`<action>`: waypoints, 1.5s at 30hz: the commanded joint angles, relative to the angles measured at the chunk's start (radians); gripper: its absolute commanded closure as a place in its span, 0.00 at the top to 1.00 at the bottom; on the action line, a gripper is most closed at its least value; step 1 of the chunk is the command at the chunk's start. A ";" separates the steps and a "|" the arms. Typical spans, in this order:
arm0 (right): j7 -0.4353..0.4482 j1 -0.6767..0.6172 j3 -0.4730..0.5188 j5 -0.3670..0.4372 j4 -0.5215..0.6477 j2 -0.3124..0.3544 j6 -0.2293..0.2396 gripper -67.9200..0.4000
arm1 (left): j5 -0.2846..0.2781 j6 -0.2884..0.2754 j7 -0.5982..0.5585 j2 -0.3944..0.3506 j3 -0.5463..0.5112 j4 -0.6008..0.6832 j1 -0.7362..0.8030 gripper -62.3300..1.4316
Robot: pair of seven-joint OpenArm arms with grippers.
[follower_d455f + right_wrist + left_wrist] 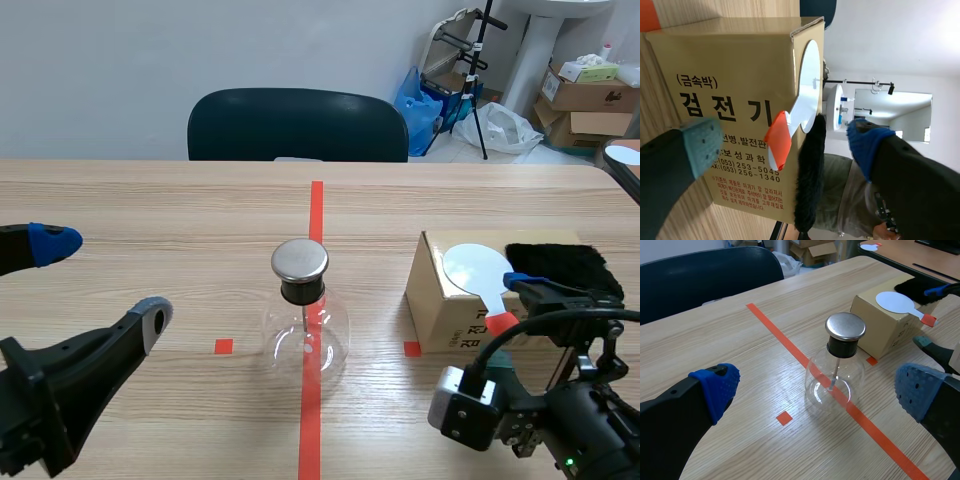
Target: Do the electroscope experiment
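Charging not yet begun, by my reading. Right pincer (785, 145) was open astride the paddle (475, 270) on the box (440, 310), frame's right. Left pincer (105, 280) was open, lower left. Electroscope flask (305, 320) stood centre, untouched.

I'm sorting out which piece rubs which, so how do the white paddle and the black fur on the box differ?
The white paddle is smooth and pale, while the black fur is dark and shaggy. The paddle is a round disc with an orange-red-tipped handle, and the fur is a roughly oblong pad without one. The paddle lies thin and flat, and the fur stands thicker. Both rest on top of the cardboard box.
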 commanded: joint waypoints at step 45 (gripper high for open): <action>0.000 0.017 0.009 0.006 0.011 0.000 -0.013 0.02 | -0.006 0.005 -0.014 0.007 -0.001 0.021 -0.003 1.00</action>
